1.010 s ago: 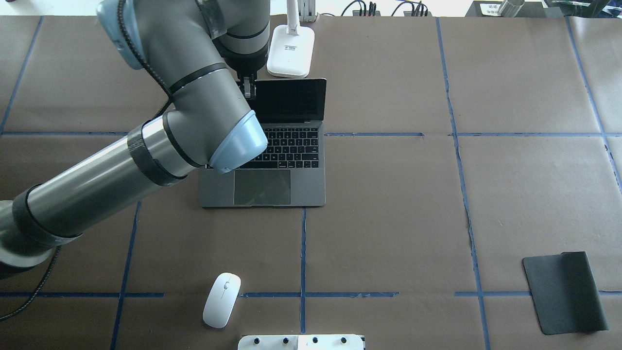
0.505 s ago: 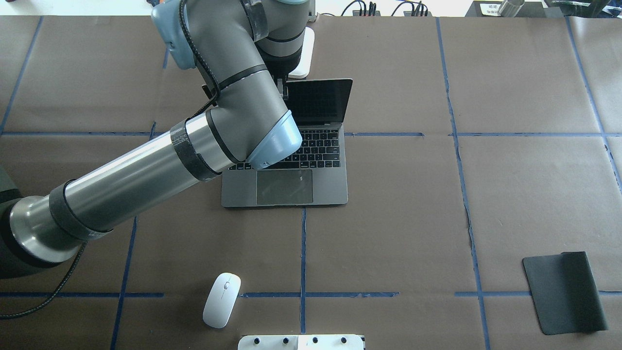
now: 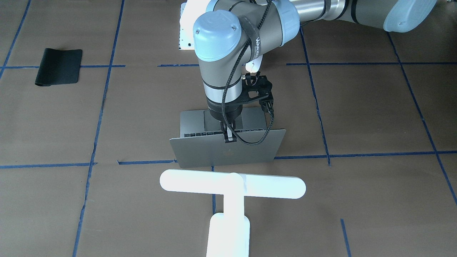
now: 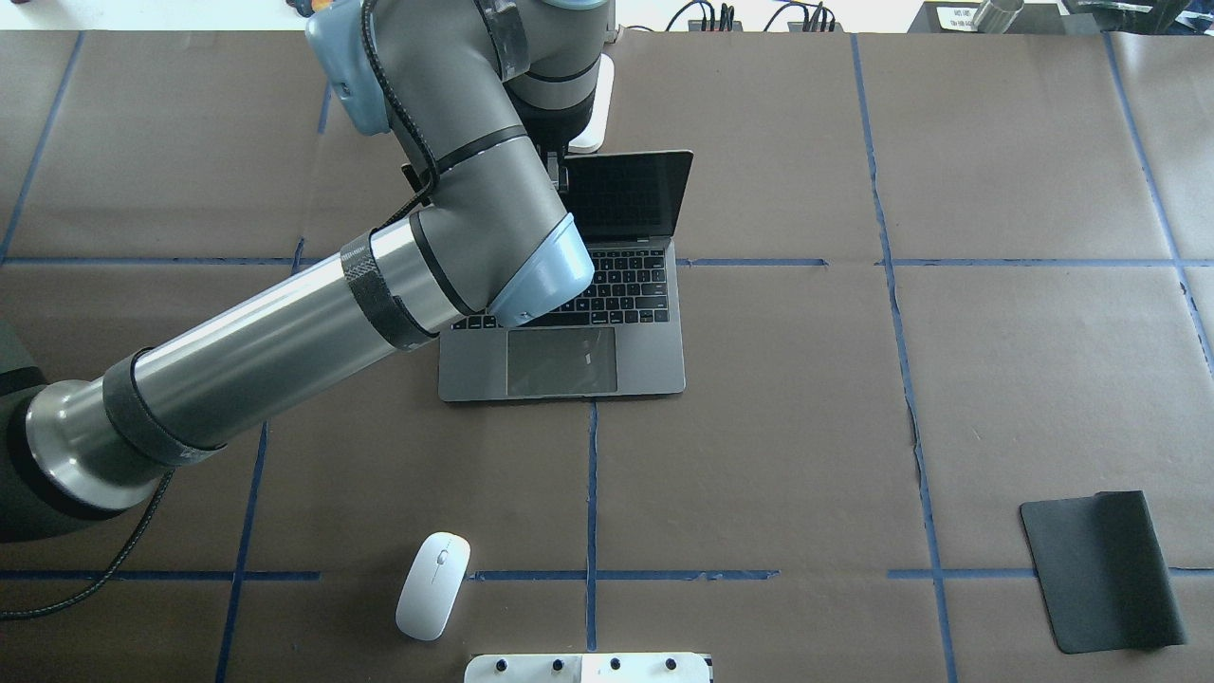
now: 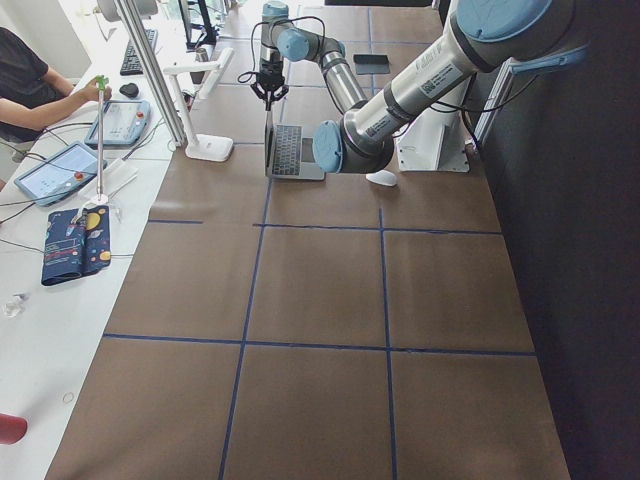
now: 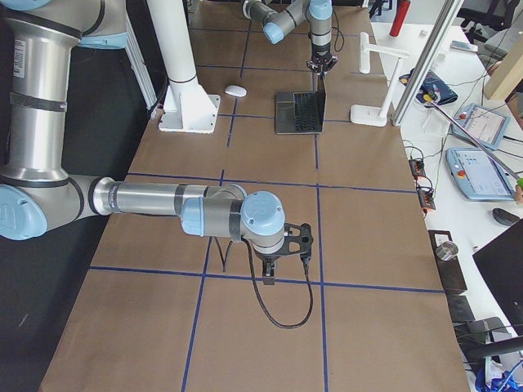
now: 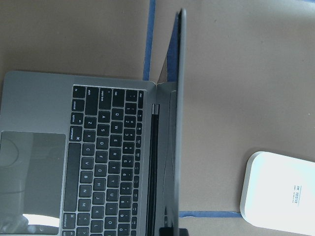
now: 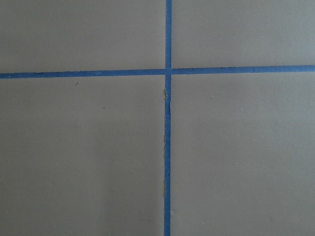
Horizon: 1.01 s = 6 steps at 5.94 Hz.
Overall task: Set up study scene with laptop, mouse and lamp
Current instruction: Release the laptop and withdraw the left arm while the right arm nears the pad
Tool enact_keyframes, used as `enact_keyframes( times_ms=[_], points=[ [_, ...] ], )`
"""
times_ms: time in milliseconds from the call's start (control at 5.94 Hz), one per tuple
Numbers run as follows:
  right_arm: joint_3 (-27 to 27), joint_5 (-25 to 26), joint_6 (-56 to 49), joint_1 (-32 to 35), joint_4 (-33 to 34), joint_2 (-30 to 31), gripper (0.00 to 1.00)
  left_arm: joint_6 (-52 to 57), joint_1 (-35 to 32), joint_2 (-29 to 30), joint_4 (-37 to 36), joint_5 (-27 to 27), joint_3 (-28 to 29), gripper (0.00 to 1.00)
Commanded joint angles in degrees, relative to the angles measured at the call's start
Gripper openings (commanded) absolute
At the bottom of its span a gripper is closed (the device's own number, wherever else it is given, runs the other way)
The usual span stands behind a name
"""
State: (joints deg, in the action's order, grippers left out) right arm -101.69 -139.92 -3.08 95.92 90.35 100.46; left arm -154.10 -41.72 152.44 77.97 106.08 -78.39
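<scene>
Over on the left of the overhead view, the left arm [image 4: 285, 351] stretched in from the frame's edge, up toward top centre. Low and left of centre lay the mouse [image 4: 432, 585], alone on the table [image 4: 806, 427], right by a blue tape line and well apart from everything else. At centre sat the laptop [image 4: 561, 360], open, trackpad toward the bottom of the frame, lid standing close to upright. And there was the left gripper [image 3: 229, 138], clenched on the lid's top edge; the front-facing view showed it biting down near the middle of that edge. Just above the lid, at the top of the overhead frame, the lamp [image 3: 232, 188] stood half hidden behind the arm, its base near the laptop but apart from it, with bare table between them in the left wrist view. Far lower right, the mat [image 4: 1103, 571] lay flat. In the right-side view the right gripper [image 6: 270, 273] hung low over a tape line, lower middle of frame; clenched or released, I could not tell.
</scene>
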Motion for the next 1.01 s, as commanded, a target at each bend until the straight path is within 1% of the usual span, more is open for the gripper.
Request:
enact_keyframes(
  times_ms=[0,168,505,673,842],
  points=[
    [0.09,0.0,0.0,-0.03,0.0,0.0,1.0,0.38,-0.03,-0.82,2.6,0.01,0.07,0.81],
    [0.09,0.0,0.0,0.06,0.0,0.0,1.0,0.73,-0.37,-0.92,2.63,-0.17,-0.01,1.0],
    [0.0,0.0,0.0,-0.03,0.0,-0.18,1.0,2.74,-1.25,-1.09,1.84,-0.52,-1.5,1.0],
    [0.0,0.09,0.09,-0.03,0.35,-0.61,1.0,5.36,-2.04,-3.44,1.66,-0.44,-5.68,1.0],
    [-0.18,0.17,1.48,-0.03,0.18,-0.79,1.0,12.0,-2.4,-7.73,1.66,-0.35,-13.03,1.0]
  ],
)
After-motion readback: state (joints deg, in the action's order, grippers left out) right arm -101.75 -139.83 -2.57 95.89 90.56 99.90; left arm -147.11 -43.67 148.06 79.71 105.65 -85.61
